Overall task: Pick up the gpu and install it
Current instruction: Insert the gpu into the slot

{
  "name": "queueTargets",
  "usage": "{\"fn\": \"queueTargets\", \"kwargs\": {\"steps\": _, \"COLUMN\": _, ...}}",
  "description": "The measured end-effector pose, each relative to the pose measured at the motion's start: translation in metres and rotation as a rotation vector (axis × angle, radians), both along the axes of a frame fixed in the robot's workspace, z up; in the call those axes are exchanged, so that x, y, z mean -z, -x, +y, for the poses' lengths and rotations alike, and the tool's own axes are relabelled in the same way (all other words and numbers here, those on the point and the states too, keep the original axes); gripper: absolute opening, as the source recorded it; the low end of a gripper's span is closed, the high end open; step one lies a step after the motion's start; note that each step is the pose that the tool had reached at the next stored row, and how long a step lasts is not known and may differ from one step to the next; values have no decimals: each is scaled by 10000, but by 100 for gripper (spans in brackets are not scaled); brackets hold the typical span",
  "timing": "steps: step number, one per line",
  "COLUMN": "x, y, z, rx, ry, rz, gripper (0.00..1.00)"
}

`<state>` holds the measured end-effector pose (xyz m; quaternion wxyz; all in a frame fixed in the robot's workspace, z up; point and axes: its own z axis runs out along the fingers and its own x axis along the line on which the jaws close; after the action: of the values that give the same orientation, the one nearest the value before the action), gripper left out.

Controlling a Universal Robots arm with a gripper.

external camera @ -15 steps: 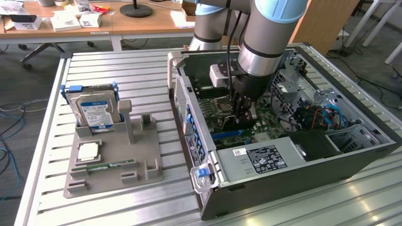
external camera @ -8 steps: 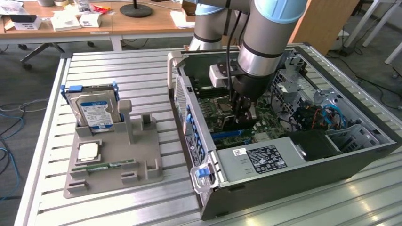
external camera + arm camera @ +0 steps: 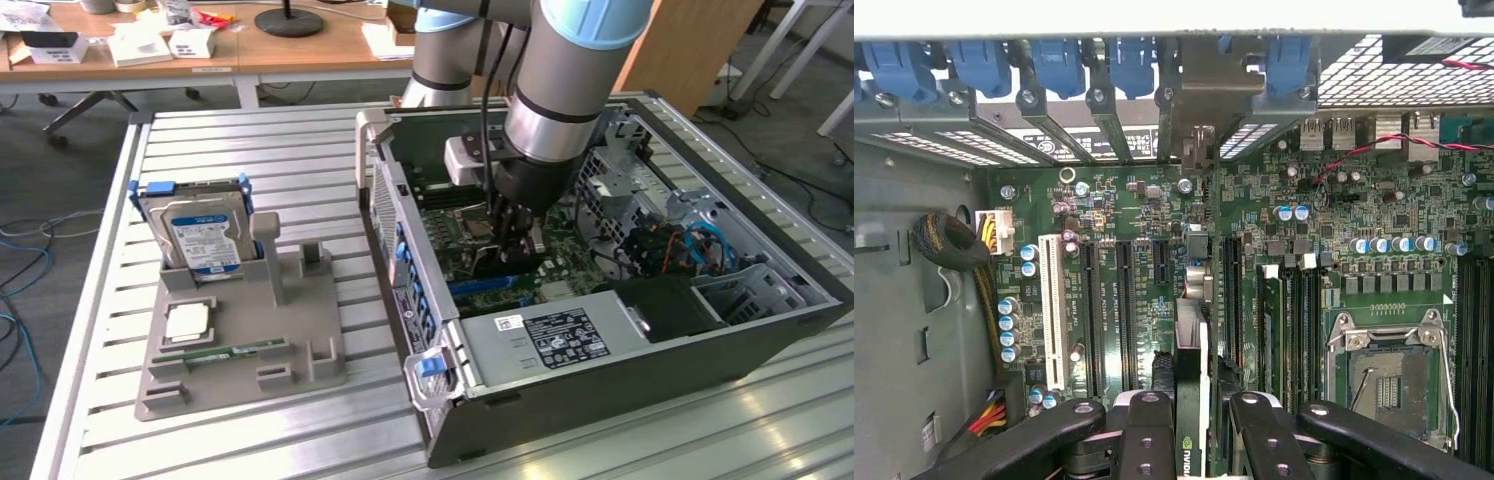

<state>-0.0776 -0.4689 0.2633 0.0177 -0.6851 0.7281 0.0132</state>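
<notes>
Gripping: gripper (image 3: 1190, 420) is clamped on both faces of the gpu (image 3: 1192, 340), inside the open computer case (image 3: 601, 385).
Gpu place: held edge-on over the motherboard (image 3: 1134, 200), among its expansion slots (image 3: 1124, 310).
Long axis: runs along the slots, bracket end toward the rear slot covers (image 3: 1054, 70).

Open black computer case (image 3: 641, 375) clear from above, claw (image 3: 1189, 410) low over green motherboard (image 3: 1144, 210), thin dark gpu card (image 3: 1192, 335) edge-on in its grip, silver power supply box (image 3: 547, 335) close beside, blue bracket clips (image 3: 1059, 65) lining case wall, black sleeved cable bundle (image 3: 949, 245) at board edge, open strip of slatted metal desk (image 3: 360, 300) between case and grey plastic parts stand (image 3: 247, 340)
</notes>
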Motion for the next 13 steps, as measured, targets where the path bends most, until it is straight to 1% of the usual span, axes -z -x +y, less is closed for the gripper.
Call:
{"fn": "queueTargets", "kwargs": {"steps": 7, "x": 11, "y": 0, "z": 1, "rx": -5, "ry": 1, "rz": 0, "gripper": 26}}
{"fn": "queueTargets", "kwargs": {"steps": 10, "x": 13, "y": 0, "z": 3, "rx": -126, "ry": 6, "rz": -1, "gripper": 26}}
{"fn": "queueTargets", "kwargs": {"steps": 13, "x": 13, "y": 0, "z": 3, "rx": -133, "ry": 7, "rz": -1, "gripper": 26}}
